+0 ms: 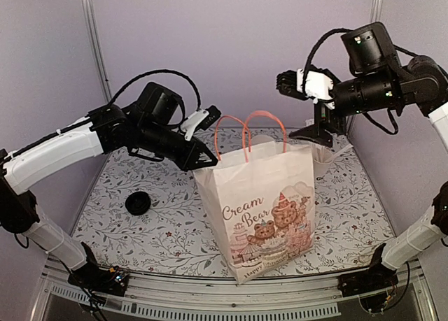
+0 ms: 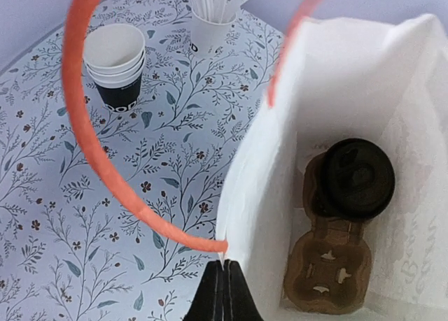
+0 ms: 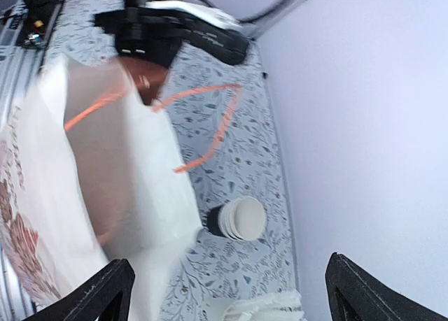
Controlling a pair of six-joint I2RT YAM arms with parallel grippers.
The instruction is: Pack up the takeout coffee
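left hand pinched on paper bag rim, coffee cup in carrier inside, right hand wide apart, empty

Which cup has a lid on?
The cup inside the bag, in the carrier, under a black lid. The stack on the table is lidless; the white cup holds sticks.

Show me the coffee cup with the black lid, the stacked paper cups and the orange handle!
Small paper coffee cup with black plastic lid (image 2: pixel 357 179): left wrist view, lid top.
Stack of nested lidless paper cups (image 2: pixel 114 47): left wrist view, top cup's inside.
Curved orange bag handle (image 2: pixel 73 76): left wrist view, left bend.
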